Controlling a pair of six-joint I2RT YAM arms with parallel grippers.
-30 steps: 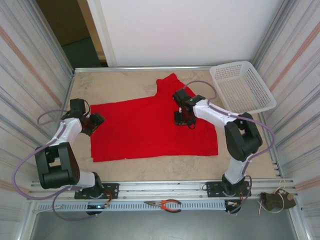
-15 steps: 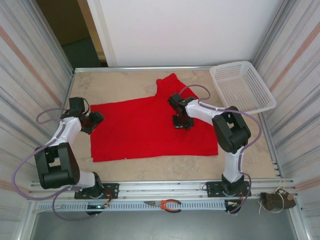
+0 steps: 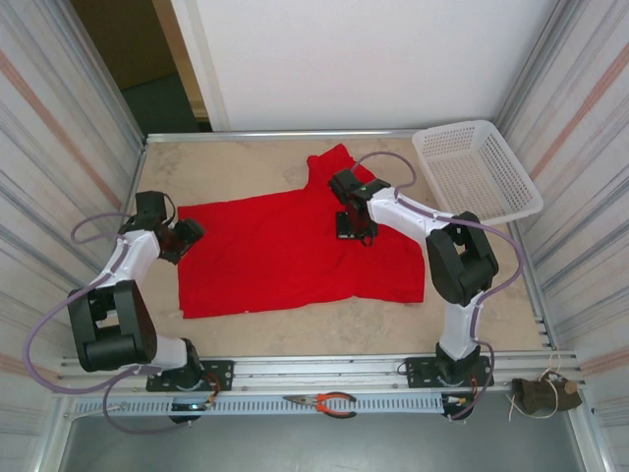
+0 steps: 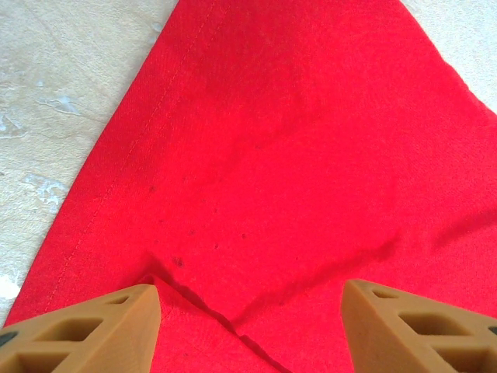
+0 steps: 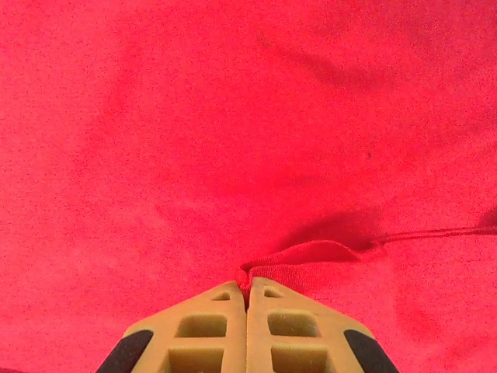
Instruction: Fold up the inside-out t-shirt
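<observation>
Near rail, 6 o'clock: I see red-handled metal pliers point(image 3: 332, 403) lying on the slotted rail between the two arm bases.
Near corner, 5 o'clock: a small brown bundle with pale strings point(image 3: 543, 393) sits past the right arm's base; I cannot tell what it is.
Surface: a pale, mottled beige surface point(image 3: 236, 162) carries the work, with bare patches around the cloth.
Shirt: the bright red cloth inside-out t-shirt point(image 3: 285, 261) lies spread flat in the middle of the surface, plain red face up. One sleeve points toward 12 o'clock.
Left jaws: at the shirt's 9 o'clock edge. They are released, with the tan fingers point(image 4: 85, 330) wide apart over the red cloth just beside its stitched hem. A soft crease runs between them. I cannot tell whether the tips touch the cloth.
Right jaws: on the shirt's 1 o'clock part, just nearer than the sleeve. They are clenched, the tan fingers point(image 5: 210, 330) pressed together with a small ridge of the red cloth pinched at their tips. A wrinkle trails off from the pinch toward 3 o'clock.
Basket: a white plastic lattice basket point(image 3: 477, 172) stands at 2 o'clock in the far right corner, apart from the shirt.
</observation>
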